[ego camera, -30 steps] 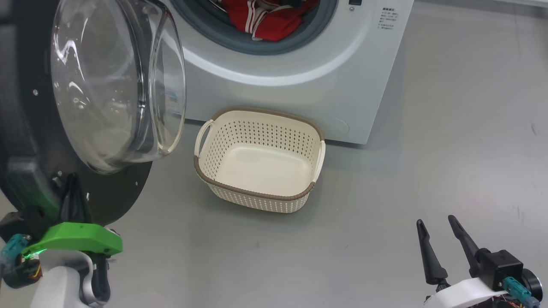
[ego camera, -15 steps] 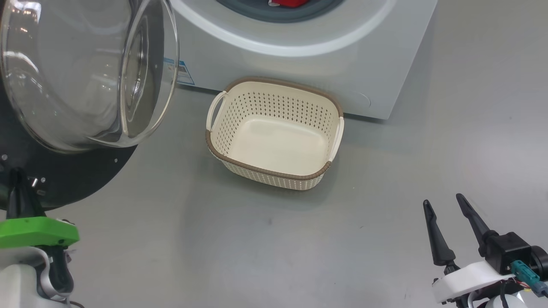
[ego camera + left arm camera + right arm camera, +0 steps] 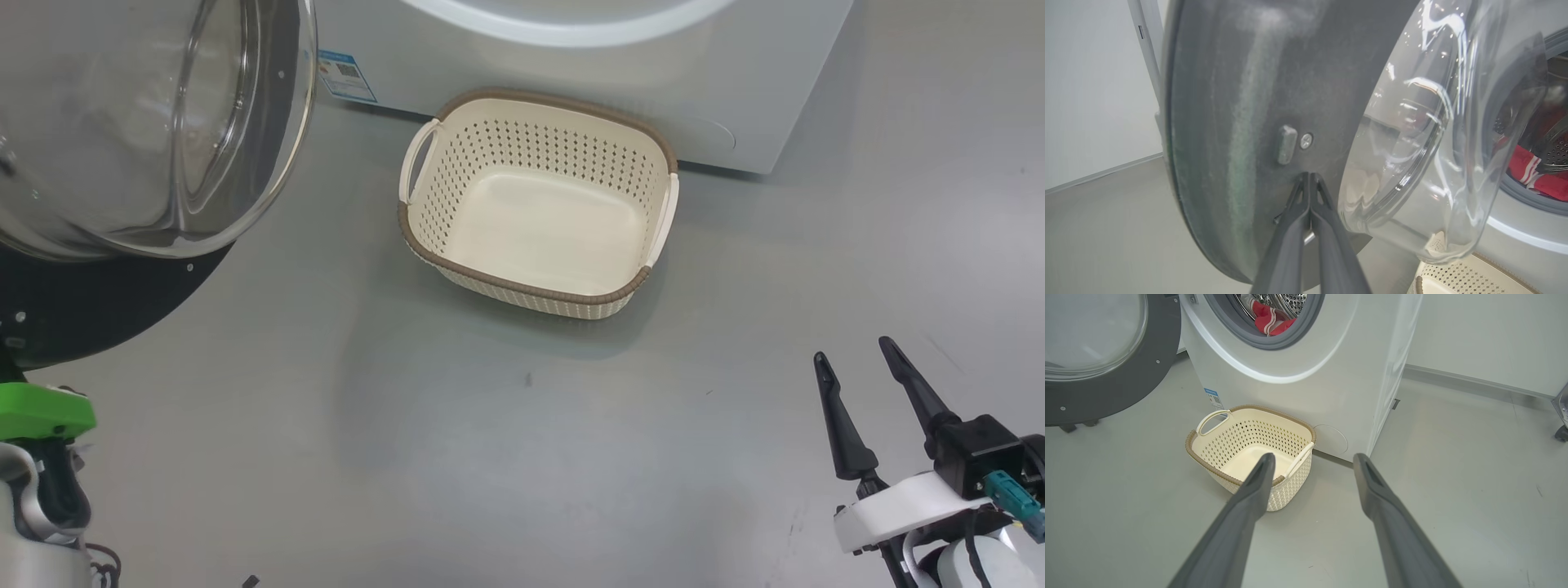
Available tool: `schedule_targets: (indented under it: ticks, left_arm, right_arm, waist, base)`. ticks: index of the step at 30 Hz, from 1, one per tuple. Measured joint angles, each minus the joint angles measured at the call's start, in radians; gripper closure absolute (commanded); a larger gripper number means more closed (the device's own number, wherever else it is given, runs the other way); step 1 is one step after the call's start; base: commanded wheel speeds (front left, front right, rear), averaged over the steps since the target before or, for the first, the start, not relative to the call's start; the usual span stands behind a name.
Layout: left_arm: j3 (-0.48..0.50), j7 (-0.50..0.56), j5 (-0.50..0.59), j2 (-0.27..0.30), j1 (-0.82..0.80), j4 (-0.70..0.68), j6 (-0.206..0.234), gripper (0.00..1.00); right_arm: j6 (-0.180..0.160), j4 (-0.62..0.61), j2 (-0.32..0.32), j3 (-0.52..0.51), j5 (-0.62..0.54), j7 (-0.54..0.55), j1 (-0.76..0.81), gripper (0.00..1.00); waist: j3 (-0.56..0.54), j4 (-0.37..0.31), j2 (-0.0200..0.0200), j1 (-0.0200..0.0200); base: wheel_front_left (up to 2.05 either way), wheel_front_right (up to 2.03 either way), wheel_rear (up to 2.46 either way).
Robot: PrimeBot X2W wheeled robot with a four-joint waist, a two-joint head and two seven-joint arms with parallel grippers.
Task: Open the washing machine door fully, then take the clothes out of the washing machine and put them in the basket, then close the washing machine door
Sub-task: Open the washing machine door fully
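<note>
The washing machine door point(image 3: 82, 302) stands swung open at the upper left, its glass bowl point(image 3: 139, 122) bulging toward the basket. In the left wrist view my left gripper point(image 3: 1309, 176) is shut, with its tips against the door's dark inner rim point(image 3: 1229, 102) just below a small grey nub. Red clothes point(image 3: 1267, 320) with white stripes lie in the drum of the washing machine point(image 3: 1331, 355). The cream basket point(image 3: 522, 286) sits empty on the floor before the machine. My right gripper point(image 3: 852, 351) hangs open at the lower right, nothing between its fingers, short of the basket point(image 3: 1208, 451).
Grey floor spreads wide to the right of the washing machine point(image 3: 588, 57) and in front of the basket. A white wall with a grey skirting point(image 3: 1474, 381) runs behind. A dark wheel point(image 3: 1560, 433) stands at the far right edge.
The head view has tilted down, so the drum opening and clothes slid off its top. The door's bowl and my left arm now sit further left of the basket. The right gripper stays open.
</note>
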Motion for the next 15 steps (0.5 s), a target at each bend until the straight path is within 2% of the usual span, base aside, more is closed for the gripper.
schedule_targets:
  ticks: [15]
  left_arm:
    - [0.032, -0.003, -0.007, 0.068, -0.084, 0.082, -0.017, 1.00]
  right_arm:
    - [0.000, -0.026, -0.024, -0.004, -0.007, 0.016, -0.035, 0.00]
  waist:
    - [0.093, 0.008, 0.0000, 0.0000]
  base:
    - [0.00, 0.00, 0.00]
